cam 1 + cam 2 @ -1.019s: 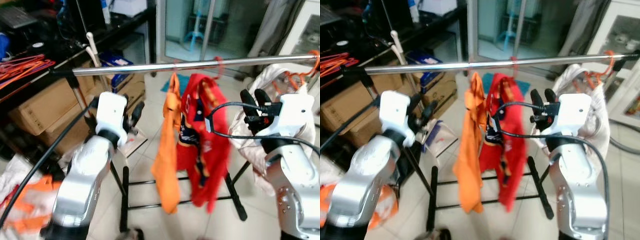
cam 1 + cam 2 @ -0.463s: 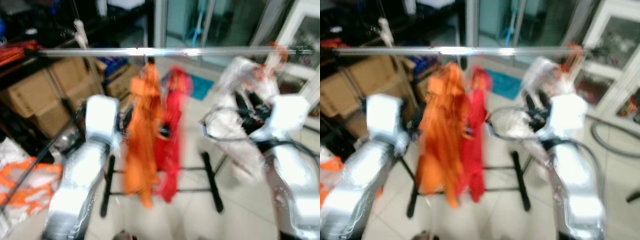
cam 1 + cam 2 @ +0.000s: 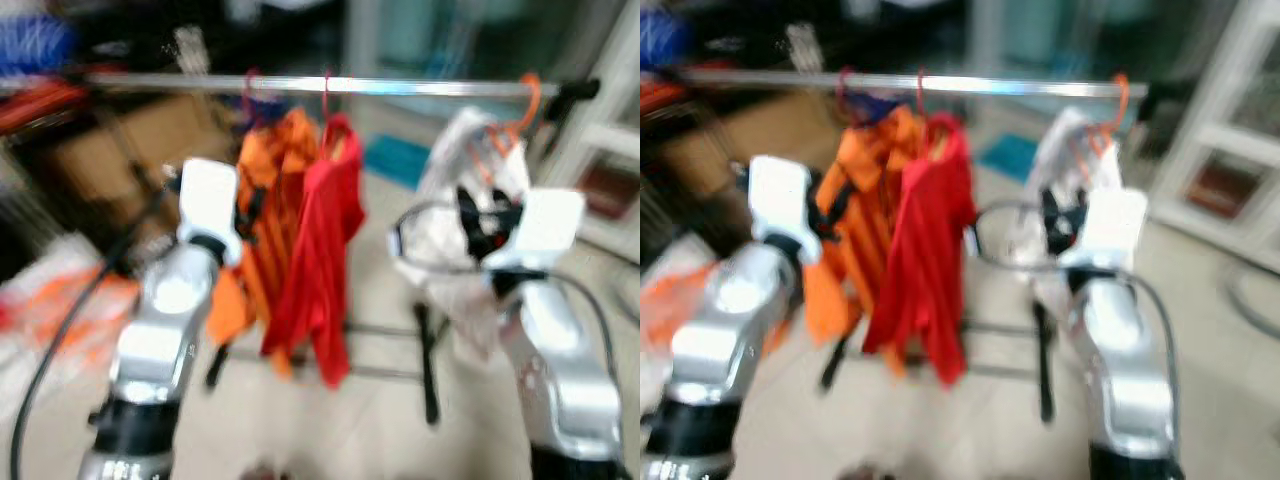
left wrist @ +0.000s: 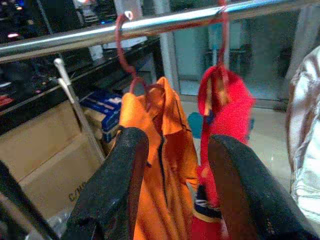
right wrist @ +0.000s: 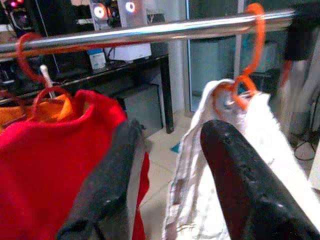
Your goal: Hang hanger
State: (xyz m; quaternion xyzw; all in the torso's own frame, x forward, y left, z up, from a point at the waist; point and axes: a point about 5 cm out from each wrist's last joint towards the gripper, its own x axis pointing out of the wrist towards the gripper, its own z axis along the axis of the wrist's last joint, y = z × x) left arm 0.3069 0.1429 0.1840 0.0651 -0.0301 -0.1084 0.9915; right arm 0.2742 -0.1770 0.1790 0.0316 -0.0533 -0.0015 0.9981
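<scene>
Garments hang in a row on a horizontal silver metal rail: an orange shirt on a dark red hook, a red shirt just right of it on a red hanger, and a white garment on an orange plastic hanger near the rail's black right end. Open rail lies between red and white. The left gripper, fingers spread and empty, faces the orange shirt; the right gripper, also spread and empty, faces that gap.
</scene>
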